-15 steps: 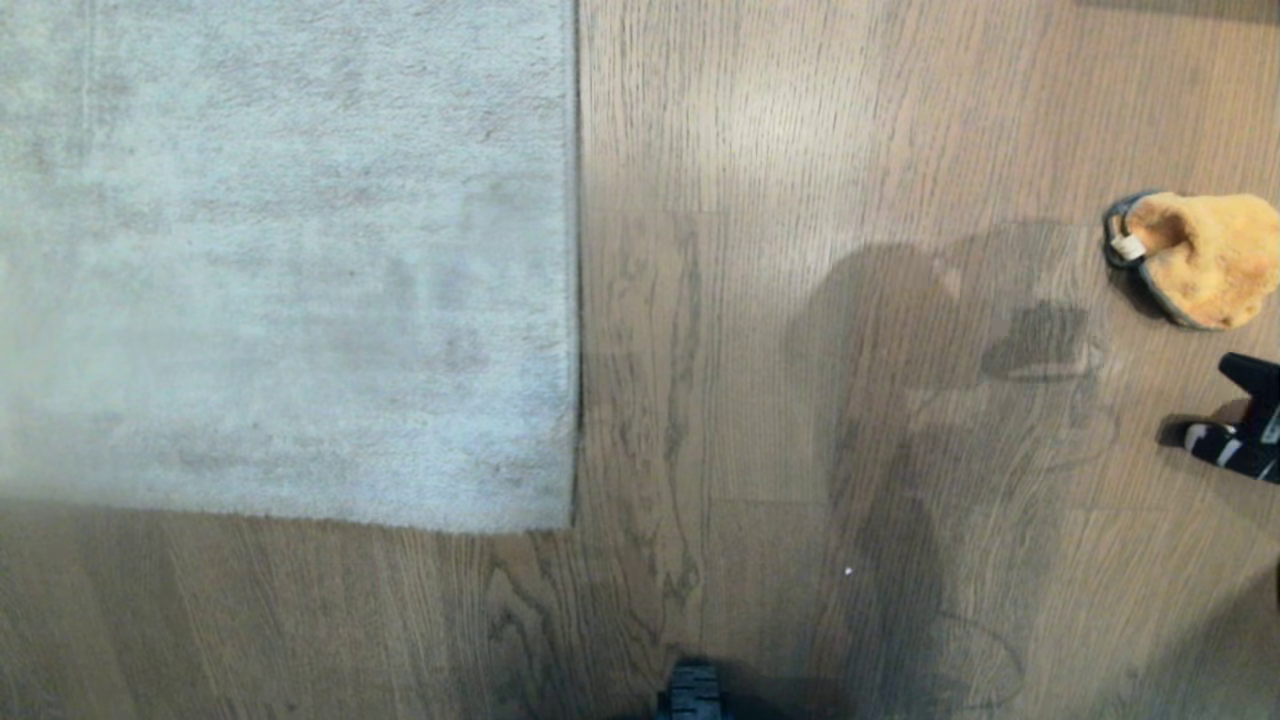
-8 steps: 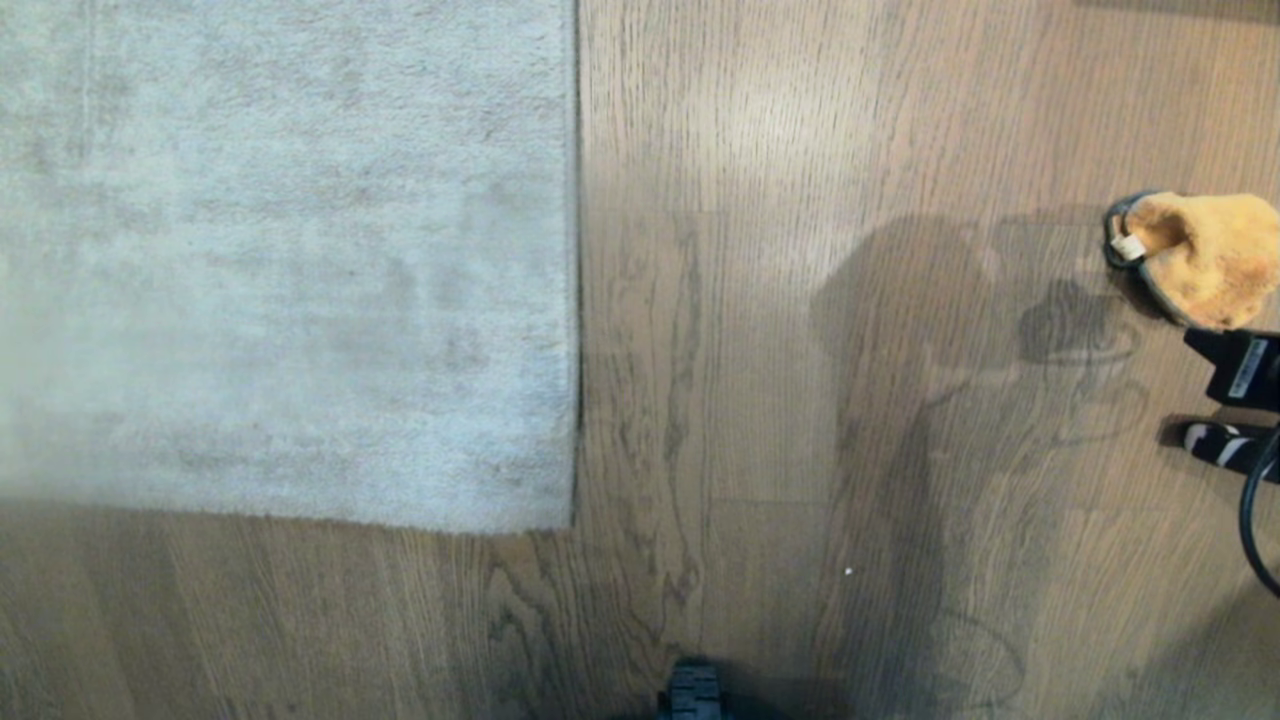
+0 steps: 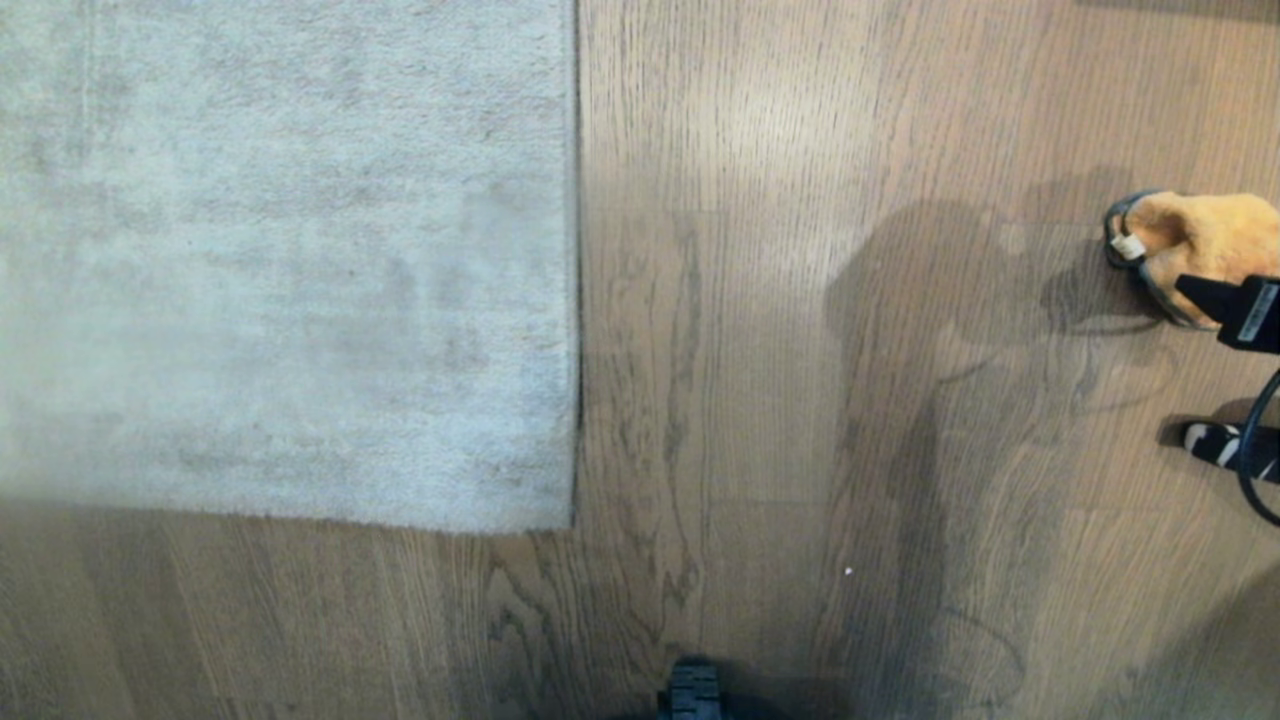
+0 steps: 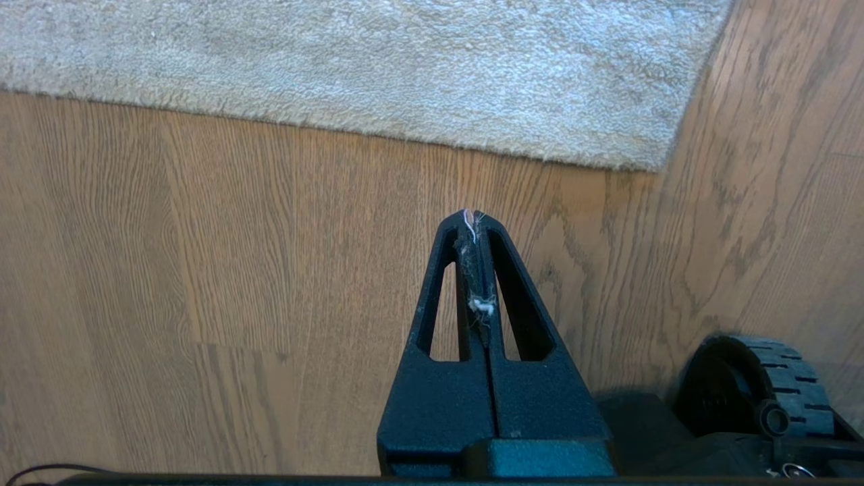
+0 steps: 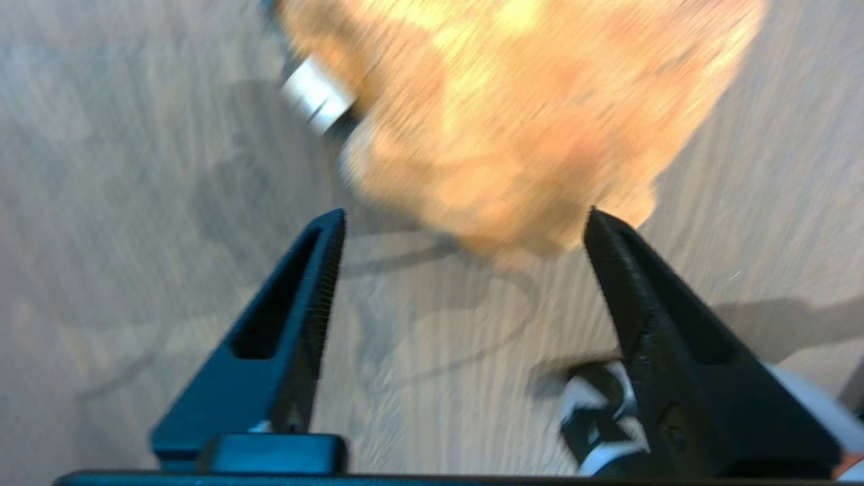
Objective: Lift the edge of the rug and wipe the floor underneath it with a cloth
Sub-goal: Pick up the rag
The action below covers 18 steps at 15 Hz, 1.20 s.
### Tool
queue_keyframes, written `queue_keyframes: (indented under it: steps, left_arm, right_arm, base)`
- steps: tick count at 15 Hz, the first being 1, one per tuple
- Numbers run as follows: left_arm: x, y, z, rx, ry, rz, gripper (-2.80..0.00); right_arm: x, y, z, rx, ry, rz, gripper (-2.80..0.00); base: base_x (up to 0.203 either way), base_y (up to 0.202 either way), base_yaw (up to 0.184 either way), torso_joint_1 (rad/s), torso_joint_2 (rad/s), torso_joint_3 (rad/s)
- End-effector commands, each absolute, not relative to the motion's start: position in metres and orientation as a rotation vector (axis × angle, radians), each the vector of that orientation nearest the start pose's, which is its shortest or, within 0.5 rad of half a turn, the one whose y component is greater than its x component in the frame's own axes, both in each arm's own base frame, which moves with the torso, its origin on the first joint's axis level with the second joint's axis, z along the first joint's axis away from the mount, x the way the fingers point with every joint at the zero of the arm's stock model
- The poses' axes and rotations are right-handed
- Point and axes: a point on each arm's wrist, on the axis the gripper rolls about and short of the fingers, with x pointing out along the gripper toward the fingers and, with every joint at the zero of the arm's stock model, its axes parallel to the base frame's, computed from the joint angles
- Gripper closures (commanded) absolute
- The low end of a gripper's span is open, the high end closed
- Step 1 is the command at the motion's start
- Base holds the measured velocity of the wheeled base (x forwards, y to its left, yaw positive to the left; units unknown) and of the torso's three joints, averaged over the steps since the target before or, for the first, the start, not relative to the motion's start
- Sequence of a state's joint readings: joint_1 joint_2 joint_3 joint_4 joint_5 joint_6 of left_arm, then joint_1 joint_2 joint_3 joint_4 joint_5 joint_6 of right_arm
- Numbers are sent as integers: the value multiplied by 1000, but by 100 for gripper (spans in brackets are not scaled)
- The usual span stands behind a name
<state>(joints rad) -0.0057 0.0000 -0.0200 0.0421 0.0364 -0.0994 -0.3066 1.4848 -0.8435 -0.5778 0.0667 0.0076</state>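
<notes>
The right gripper (image 5: 466, 223) stood wide apart just before the cloth (image 3: 1195, 245) on the floor (image 3: 800, 400); the left gripper (image 4: 474, 217) was pressed together near the rug edge (image 3: 577, 300).

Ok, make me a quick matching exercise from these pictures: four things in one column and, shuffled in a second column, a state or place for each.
Things:
1. left hand
2. right hand
3. cloth
4. rug edge

States:
A. lying flat on the floor
B. open, its fingers on either side of the cloth's near end
C. bunched up on the floor
D. shut, with lint between its fingers

Pairs: 1-D, 2-B, 3-C, 4-A
</notes>
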Motion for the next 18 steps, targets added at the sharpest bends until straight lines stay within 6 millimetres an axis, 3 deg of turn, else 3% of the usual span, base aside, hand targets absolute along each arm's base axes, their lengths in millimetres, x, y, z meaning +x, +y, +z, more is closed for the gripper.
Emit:
queue_keyframes:
  steps: [1,8,18]
  left_arm:
    - [-24,1,77,-99,21,32,0]
    - [-24,1,77,-99,20,33,0]
    - [-24,1,77,-100,21,32,0]
  right_arm:
    - [252,-84,257,15,34,-258,-280]
    - [268,-109,258,54,5,-295,-280]
    - [285,-117,241,194,-11,-301,-280]
  base:
    - [0,0,0,0,0,0]
    - [0,0,0,0,0,0]
    - [0,0,0,0,0,0]
